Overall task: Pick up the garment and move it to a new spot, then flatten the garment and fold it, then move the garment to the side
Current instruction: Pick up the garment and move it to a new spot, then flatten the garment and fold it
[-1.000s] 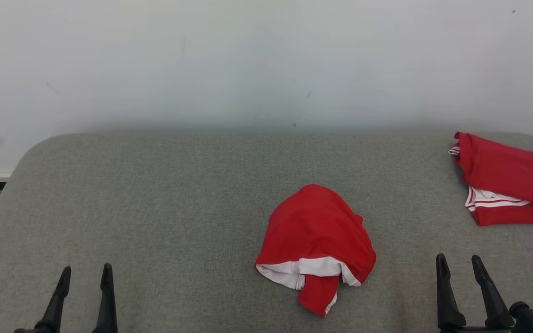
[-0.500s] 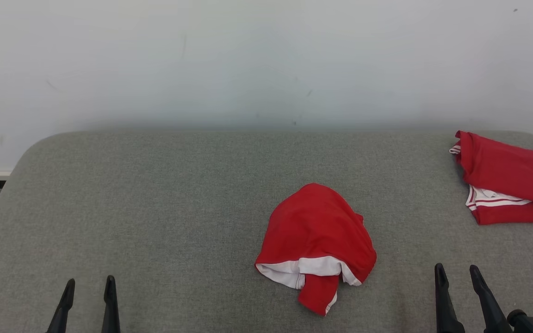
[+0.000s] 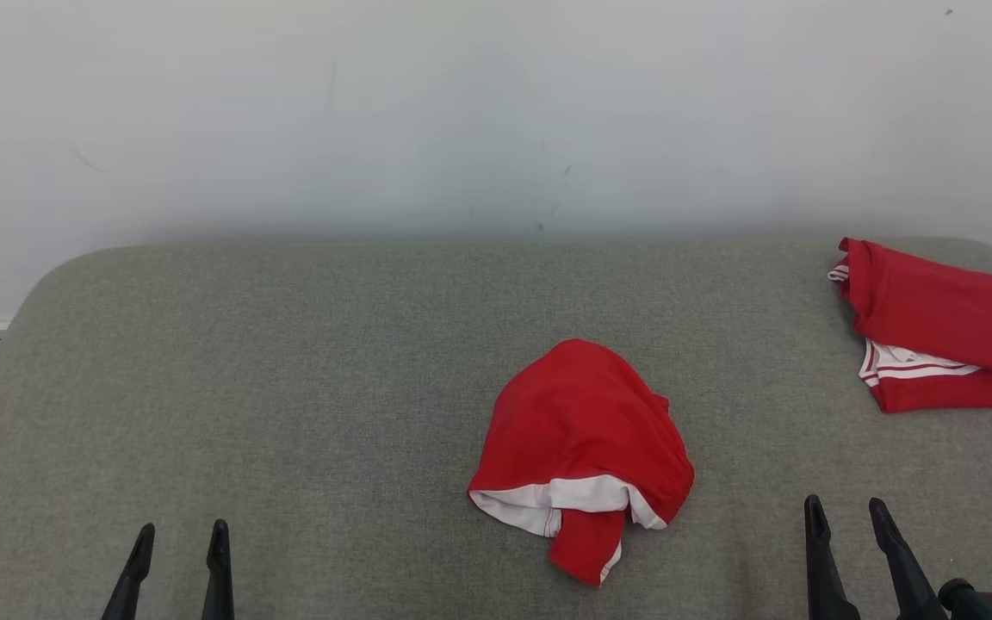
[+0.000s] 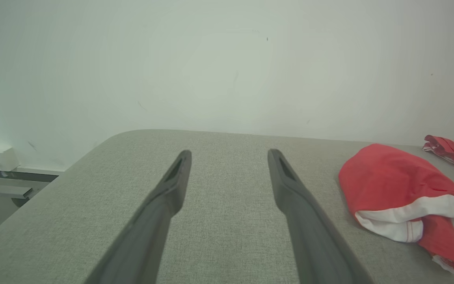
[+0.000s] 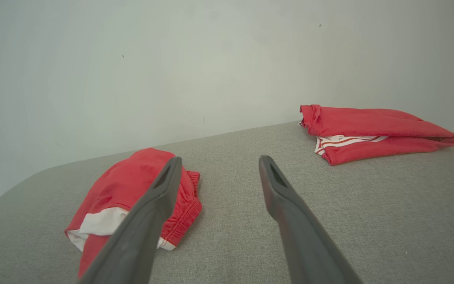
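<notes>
Plainly, from the head view, the crumpled garment (image 3: 582,448) lay in a red heap on the grey padded surface (image 3: 289,387), a little right of centre and towards the near edge. Its white-lined opening and a loose red tail pointed back at the robot. Its long axis ran roughly from near to far. The left gripper (image 3: 183,527) stood at the lower left with its fingers apart and nothing between them, well apart from the heap. The right gripper (image 3: 845,504) stood at the lower right, likewise spread and empty, and the gap between it and the heap was the shorter one. So the right arm looked the nearer, with the heap lying ahead and to its left. A folded garment (image 3: 944,327) sat at the far right corner, well clear of both.

In the left wrist view, the left gripper (image 4: 230,154) pointed along bare fabric towards the wall, its jaws wide. The crumpled garment (image 4: 392,185) lay off to the right of its fingers, untouched.

In the right wrist view, the right gripper (image 5: 220,159) was open and held nothing. The crumpled garment (image 5: 124,177) lay just beyond and left of its left finger, which partly covered it. The folded garment (image 5: 369,126) lay further off to the right. A pick would probably have called for this arm to swing leftward and reach down.
</notes>
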